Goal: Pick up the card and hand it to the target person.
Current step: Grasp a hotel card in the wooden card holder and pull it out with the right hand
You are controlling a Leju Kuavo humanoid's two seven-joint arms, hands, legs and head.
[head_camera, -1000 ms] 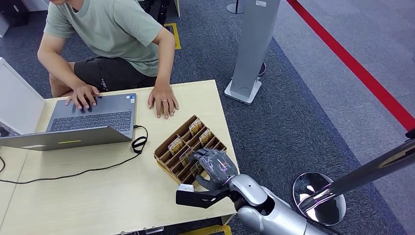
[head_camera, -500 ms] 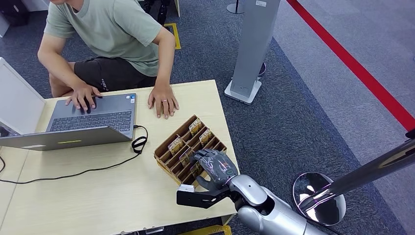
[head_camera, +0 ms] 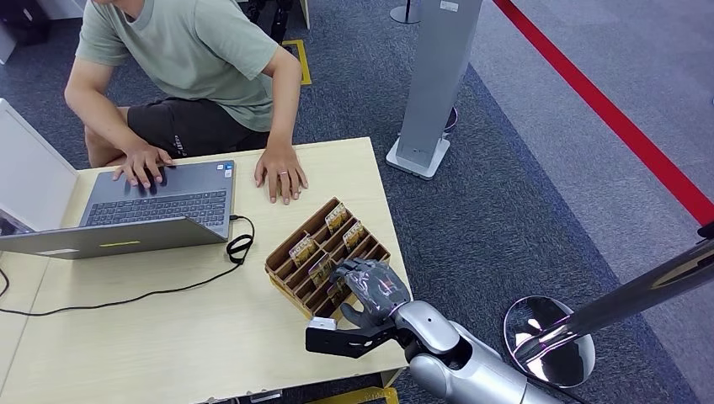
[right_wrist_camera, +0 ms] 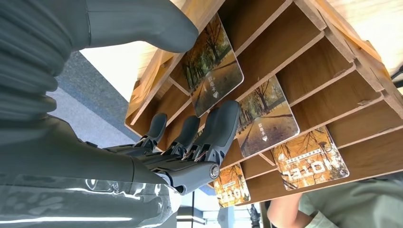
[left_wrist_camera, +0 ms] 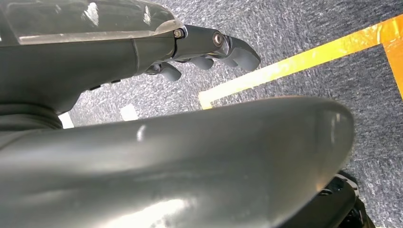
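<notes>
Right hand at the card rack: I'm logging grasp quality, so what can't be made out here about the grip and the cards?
- Head view: the right hand covers the near slots of the rack; any card under it is hidden.
- Right wrist view: the thumb and fingers flank a card, but actual contact is unclear.
- Head view: card print is too small to read.
- Left wrist view: the left hand is partly blocked by its own thumb.

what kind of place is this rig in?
Likely an office or demo hall rigged as a hotel front desk: wooden card rack with cards marked HOTEL, person at a laptop, grey carpet and red barrier belt.
</notes>
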